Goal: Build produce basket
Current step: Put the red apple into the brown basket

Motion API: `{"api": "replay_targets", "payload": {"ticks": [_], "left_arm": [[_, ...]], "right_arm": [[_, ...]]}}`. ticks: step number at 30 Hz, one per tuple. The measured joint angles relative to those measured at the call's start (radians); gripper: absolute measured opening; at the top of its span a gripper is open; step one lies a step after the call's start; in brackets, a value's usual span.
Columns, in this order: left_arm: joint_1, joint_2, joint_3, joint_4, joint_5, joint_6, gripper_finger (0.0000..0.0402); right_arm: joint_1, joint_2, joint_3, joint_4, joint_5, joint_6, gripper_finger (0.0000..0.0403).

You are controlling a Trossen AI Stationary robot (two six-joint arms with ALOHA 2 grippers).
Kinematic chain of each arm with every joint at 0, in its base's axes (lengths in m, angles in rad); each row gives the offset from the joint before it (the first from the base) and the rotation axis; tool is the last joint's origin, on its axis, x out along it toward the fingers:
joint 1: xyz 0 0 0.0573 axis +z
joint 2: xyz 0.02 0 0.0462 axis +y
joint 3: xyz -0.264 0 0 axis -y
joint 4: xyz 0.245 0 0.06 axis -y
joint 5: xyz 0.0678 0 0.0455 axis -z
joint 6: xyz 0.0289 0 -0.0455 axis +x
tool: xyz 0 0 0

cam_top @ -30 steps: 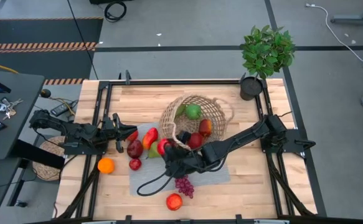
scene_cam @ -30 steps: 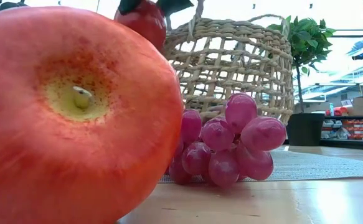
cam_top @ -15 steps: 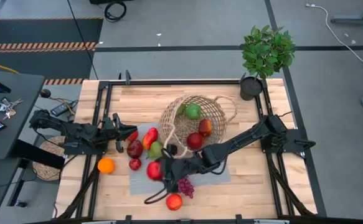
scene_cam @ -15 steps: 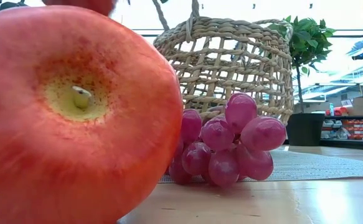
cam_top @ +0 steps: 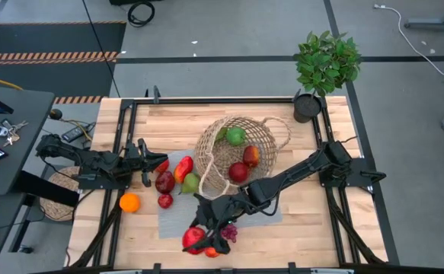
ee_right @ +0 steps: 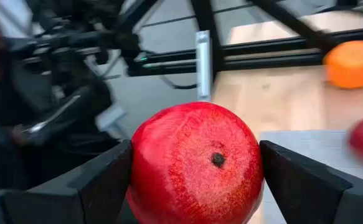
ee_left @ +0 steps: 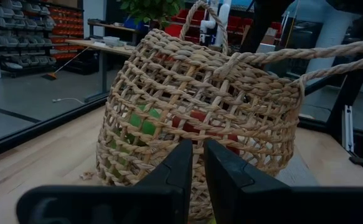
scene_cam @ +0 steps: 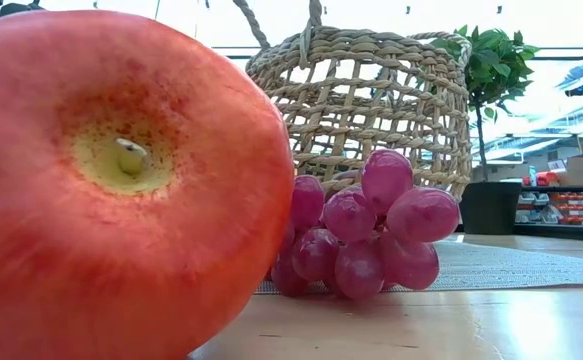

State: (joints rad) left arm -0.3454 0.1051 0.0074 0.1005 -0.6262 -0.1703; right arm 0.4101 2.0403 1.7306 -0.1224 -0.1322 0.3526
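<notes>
Red apple is pinched between the spread-to-fit fingers of the right gripper, which sits at the lower centre of the high view, near the front edge of the table. One second earlier this gripper held the same fruit beside the basket; half a second earlier it was already lower in the frame. The apple has therefore been carried away from the basket, not toward it, and now hangs just beside the purple grapes and a second apple that fills the left of the low view.

The basket stands upright at the centre of the high view, its mouth facing up, with a green fruit and two red ones inside. Loose produce lies at centre left: an orange, peppers and a pear.

The left gripper waits at centre left, its fingers pressed nearly together, holding nothing.

Judgement: the move takes produce farther from the basket; the fill is not advanced by it.
</notes>
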Motion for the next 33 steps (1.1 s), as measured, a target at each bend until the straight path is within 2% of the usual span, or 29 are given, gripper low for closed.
{"api": "replay_targets", "payload": {"ticks": [9,21,25,33], "left_arm": [[0.0,0.0,0.0,0.0,0.0,0.0,0.0048],[0.0,0.0,0.0,0.0,0.0,0.0,0.0048],[0.0,0.0,0.0,0.0,0.0,0.0,0.0048],[0.0,0.0,0.0,0.0,0.0,0.0,0.0048]], "right_arm": [[0.023,-0.012,0.0,0.143,-0.049,-0.042,0.0344],[-0.022,-0.023,0.001,0.497,0.097,-0.224,0.0344],[-0.025,-0.032,0.001,0.528,0.197,-0.314,0.0345],[-0.025,-0.18,0.001,0.164,0.578,-0.382,0.0345]]}}
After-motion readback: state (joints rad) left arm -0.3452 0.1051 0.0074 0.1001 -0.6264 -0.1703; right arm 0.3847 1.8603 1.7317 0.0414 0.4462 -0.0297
